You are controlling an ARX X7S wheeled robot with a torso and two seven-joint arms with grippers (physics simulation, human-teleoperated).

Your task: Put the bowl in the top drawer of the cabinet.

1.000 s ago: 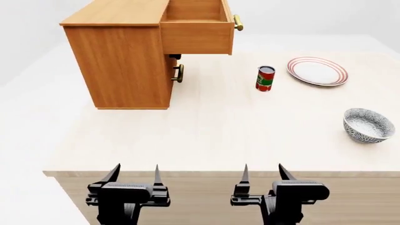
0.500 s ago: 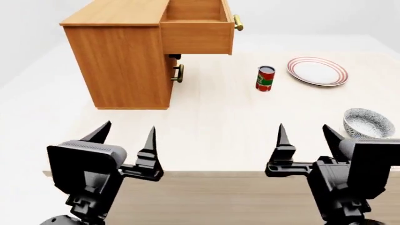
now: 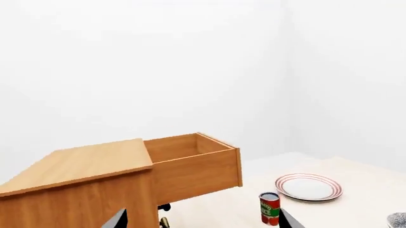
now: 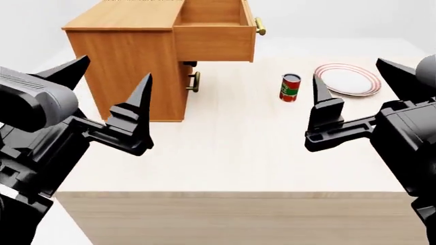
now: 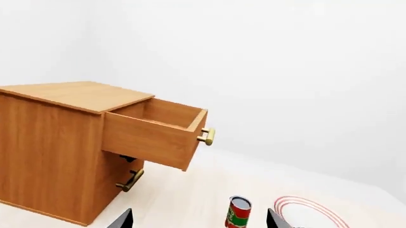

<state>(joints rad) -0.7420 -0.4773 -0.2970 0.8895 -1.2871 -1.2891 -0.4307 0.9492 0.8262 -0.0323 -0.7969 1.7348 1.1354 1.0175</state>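
The cabinet [image 4: 122, 66] stands at the table's far left. Its top drawer [image 4: 214, 41] is pulled out, and nothing shows in the part of its inside that I see. The drawer also shows in the wrist views [image 3: 197, 171] [image 5: 149, 137]. In the head view the bowl is hidden behind my right arm. Only a speckled sliver of the bowl [image 3: 398, 220] shows at the edge of the left wrist view. My left gripper [image 4: 114, 69] and right gripper [image 4: 349, 70] are raised over the near table, both open and holding nothing. Their tips barely show in the wrist views [image 3: 203, 223] [image 5: 199, 222].
A red can [image 4: 290, 88] stands upright mid-table, right of the cabinet. A white red-ringed plate [image 4: 347, 79] lies beyond it to the right. The lower drawer's brass handle [image 4: 195, 80] is under the open drawer. The table's front edge [image 4: 225, 193] is near me.
Both arms have risen and now fill the sides of the head view. The right arm now covers the bowl. Neither gripper has taken hold of anything.
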